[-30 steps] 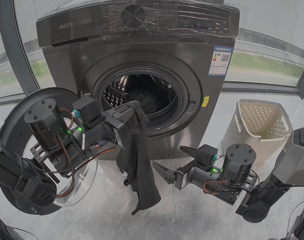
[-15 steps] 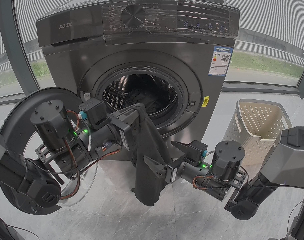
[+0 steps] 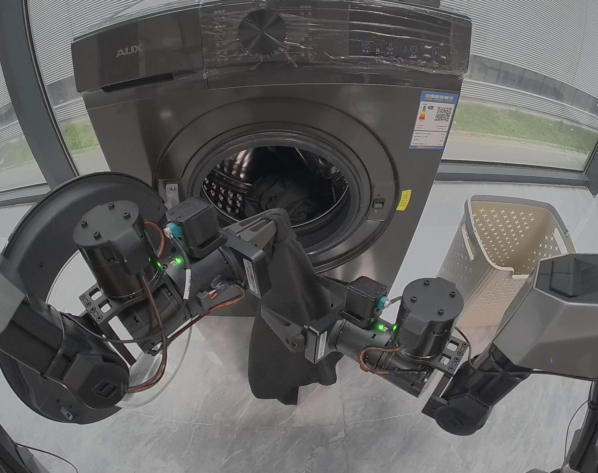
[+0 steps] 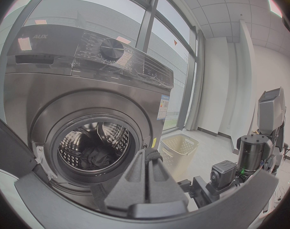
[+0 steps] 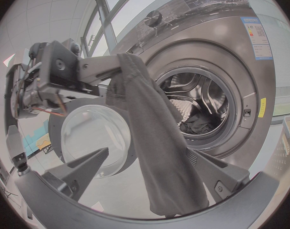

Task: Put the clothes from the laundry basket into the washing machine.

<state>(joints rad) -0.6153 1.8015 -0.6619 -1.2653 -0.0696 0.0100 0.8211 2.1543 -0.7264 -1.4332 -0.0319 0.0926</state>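
Right gripper [image 3: 291, 298], lower centre, arm stretched leftward, jaws wide apart around hanging dark garment [image 3: 280, 362]. Left gripper [image 3: 267, 223], centre-left, clamped on garment top. Behind: one washing machine [image 3: 266, 100], door [image 3: 43, 231] open, dark clothes [image 3: 289, 195] in drum; one laundry basket [image 3: 509, 244], right.

Grey tiled floor [image 3: 377, 428]; washing machine [image 3: 272, 100] and cream laundry basket [image 3: 509, 251] upright on it

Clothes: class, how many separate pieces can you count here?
2: a dark garment hangs from the left claw before the washing machine; a dark bundle lies in its drum. The bundle may hide more.
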